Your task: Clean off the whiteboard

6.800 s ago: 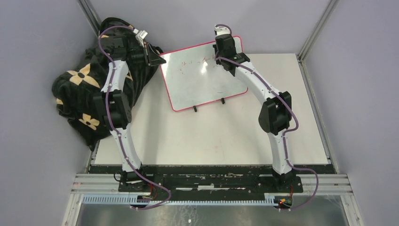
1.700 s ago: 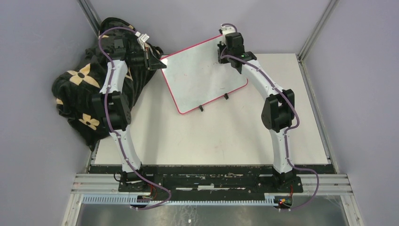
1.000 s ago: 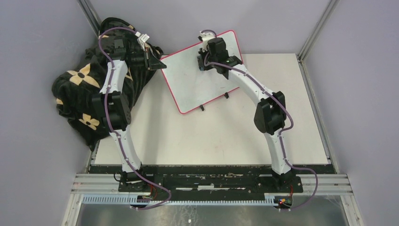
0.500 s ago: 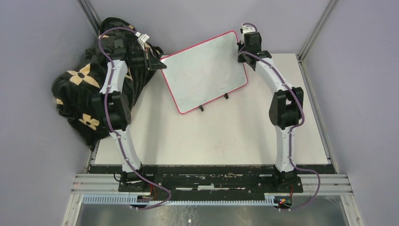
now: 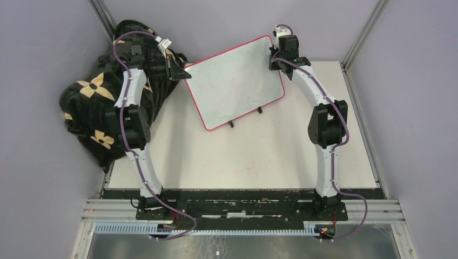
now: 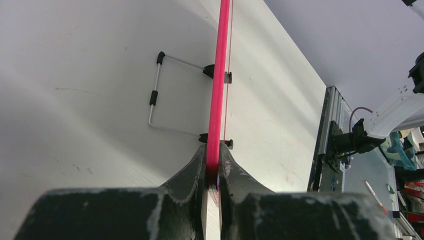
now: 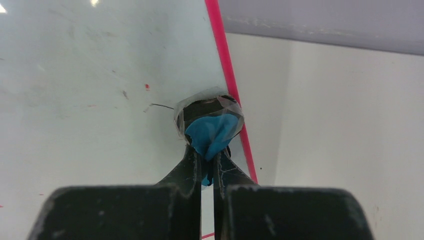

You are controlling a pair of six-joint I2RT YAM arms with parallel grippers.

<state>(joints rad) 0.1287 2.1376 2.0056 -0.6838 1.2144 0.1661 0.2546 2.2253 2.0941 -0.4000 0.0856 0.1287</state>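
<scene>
Right gripper point(image 7: 207, 167): jaws drawn narrow, pinching the blue eraser point(image 7: 212, 131). The eraser sits right at the red-pink frame point(image 7: 227, 65), at the board's upper-right corner in the top view.

Whiteboard point(image 5: 235, 81): upper centre of the top view, on the pale surface point(image 5: 243, 156). Its long axis rises from left to upper right. From the eraser, the whole white face lies left and lower left.

Left gripper point(image 6: 212, 167): clamped tight on the frame edge at the board's far left corner, so not free.

Judgement: the wiping falls to the right arm, stroking leftward along the long axis. Nearest leftover is a short dark line, right at the eraser's left side in the wrist view.
</scene>
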